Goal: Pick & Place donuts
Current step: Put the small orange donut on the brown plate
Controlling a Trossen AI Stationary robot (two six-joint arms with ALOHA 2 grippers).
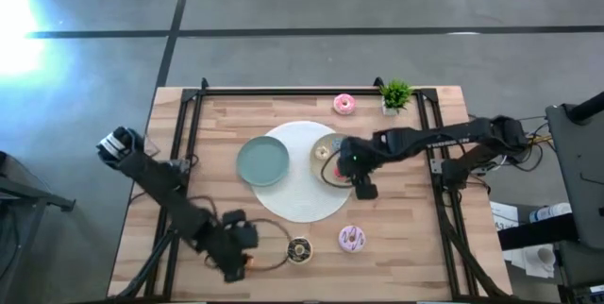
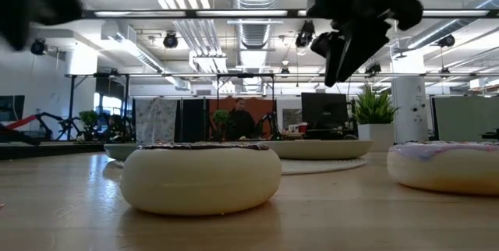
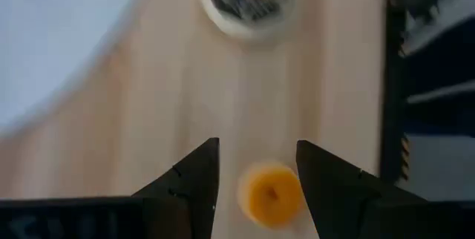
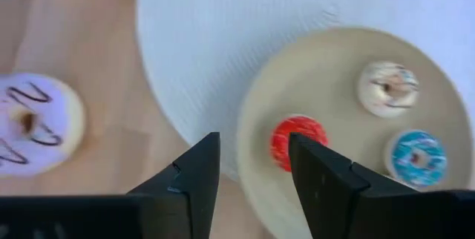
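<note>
My left gripper (image 3: 256,150) is open near the table's near edge (image 1: 238,252). Its fingers are raised over a tiny orange donut (image 3: 271,194) that lies flat on the wood. The dark chocolate donut (image 1: 299,249) lies just to its right, and the lilac sprinkled donut (image 1: 352,239) further right. My right gripper (image 4: 252,142) is open and raised (image 2: 347,44) over the beige plate (image 4: 334,68). That plate holds a tiny red donut (image 4: 297,141), a pale one (image 4: 387,87) and a blue one (image 4: 418,156). The pink-iced donut (image 1: 344,105) lies near the far edge.
A white round mat (image 1: 302,200) lies mid-table under the blue-grey plate (image 1: 262,161) and the beige plate (image 1: 328,149). A small green potted plant (image 1: 395,94) stands at the far right corner. Black frame rails (image 1: 193,125) run along the table's sides. A person sits far behind (image 2: 239,118).
</note>
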